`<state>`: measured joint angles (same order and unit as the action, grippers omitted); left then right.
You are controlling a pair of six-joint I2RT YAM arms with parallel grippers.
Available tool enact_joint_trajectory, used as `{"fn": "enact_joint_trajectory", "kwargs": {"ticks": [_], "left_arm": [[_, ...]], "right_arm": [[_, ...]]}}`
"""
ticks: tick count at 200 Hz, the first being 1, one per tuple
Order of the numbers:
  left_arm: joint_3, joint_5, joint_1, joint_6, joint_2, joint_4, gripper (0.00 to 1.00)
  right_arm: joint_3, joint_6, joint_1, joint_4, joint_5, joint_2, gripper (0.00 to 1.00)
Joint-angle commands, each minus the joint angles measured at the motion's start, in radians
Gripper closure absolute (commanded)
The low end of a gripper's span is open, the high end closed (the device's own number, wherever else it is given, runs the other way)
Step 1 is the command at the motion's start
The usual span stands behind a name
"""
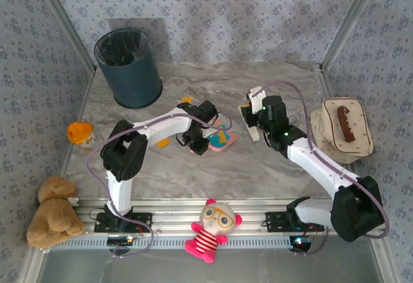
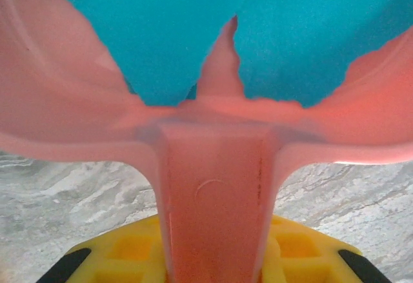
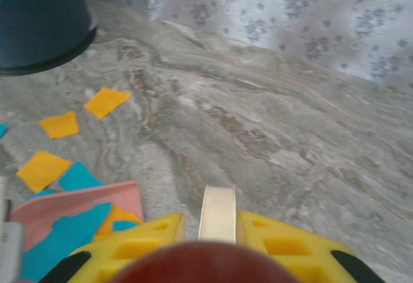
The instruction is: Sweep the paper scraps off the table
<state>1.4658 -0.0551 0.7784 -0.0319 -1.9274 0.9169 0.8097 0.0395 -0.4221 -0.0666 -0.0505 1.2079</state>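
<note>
My left gripper [image 1: 193, 140] is shut on the handle of a pink dustpan [image 1: 219, 138] at the middle of the table [image 1: 258, 167]. In the left wrist view, the yellow fingers [image 2: 129, 247] clamp the dustpan handle [image 2: 216, 199], and big cyan paper scraps [image 2: 174, 38] lie in the pan. Just right of the pan, my right gripper [image 1: 253, 120] is shut on a cream brush [image 1: 247, 117]. In the right wrist view, the brush [image 3: 217, 212] sits between the fingers. Orange paper scraps [image 3: 59, 124] and a cyan one [image 3: 80, 176] lie on the marble beyond the pan's edge [image 3: 77, 199].
A dark blue bin [image 1: 129, 67] stands at the back left. An orange cup-like toy [image 1: 79, 132] sits at the left edge. A teddy bear [image 1: 53, 212] and a doll [image 1: 211, 228] rest on the front rail. A cream bag stands at the right.
</note>
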Motion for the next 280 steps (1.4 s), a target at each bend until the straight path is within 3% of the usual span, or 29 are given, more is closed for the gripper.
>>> {"fn": "enact_joint_trajectory", "kwargs": {"ticks": [1,69,152,225,280], "left_arm": [[-0.008,-0.001,-0.012,0.036,0.095,-0.076,1.0],[-0.051,-0.056,-0.062,0.089,0.245,-0.213,1.0],[-0.016,-0.216,-0.232,0.106,0.349,-0.219,1.0],[0.119,-0.324,-0.387,0.07,0.343,-0.15,1.0],[0.32,-0.435,-0.482,0.084,0.246,-0.069,1.0]], "right_arm": [[-0.026,-0.08,0.033,-0.043,-0.058,-0.051,1.0],[-0.088,-0.149,0.095,-0.038,-0.044,-0.113,1.0],[-0.1,-0.181,0.129,-0.033,-0.02,-0.111,1.0],[-0.1,-0.188,0.142,-0.022,-0.008,-0.109,1.0],[-0.095,-0.196,0.146,-0.013,-0.004,-0.107,1.0]]}}
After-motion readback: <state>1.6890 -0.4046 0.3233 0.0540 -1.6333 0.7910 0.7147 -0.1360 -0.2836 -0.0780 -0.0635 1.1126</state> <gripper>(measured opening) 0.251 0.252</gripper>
